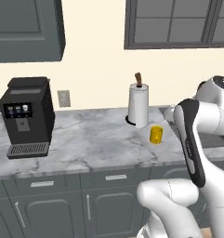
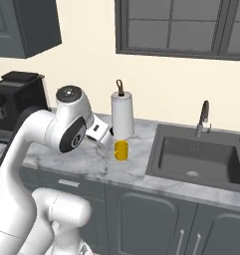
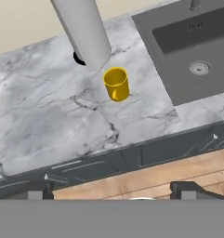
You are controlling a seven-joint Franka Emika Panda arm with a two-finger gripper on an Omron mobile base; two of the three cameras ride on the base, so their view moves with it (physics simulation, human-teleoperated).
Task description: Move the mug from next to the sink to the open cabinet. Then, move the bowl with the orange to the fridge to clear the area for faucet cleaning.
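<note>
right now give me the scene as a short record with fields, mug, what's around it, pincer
mug: yellow mug upright on the marble counter, handle toward the counter's front edge
nearest neighbour: paper towel roll just behind the mug, apart from it
sink: sink to the mug's right, with the faucet at its back rim
far left: coffee machine on the counter
pincer: pincer open, holding nothing, back over the counter's front edge, facing the mug
task state: mug not yet picked up
</note>
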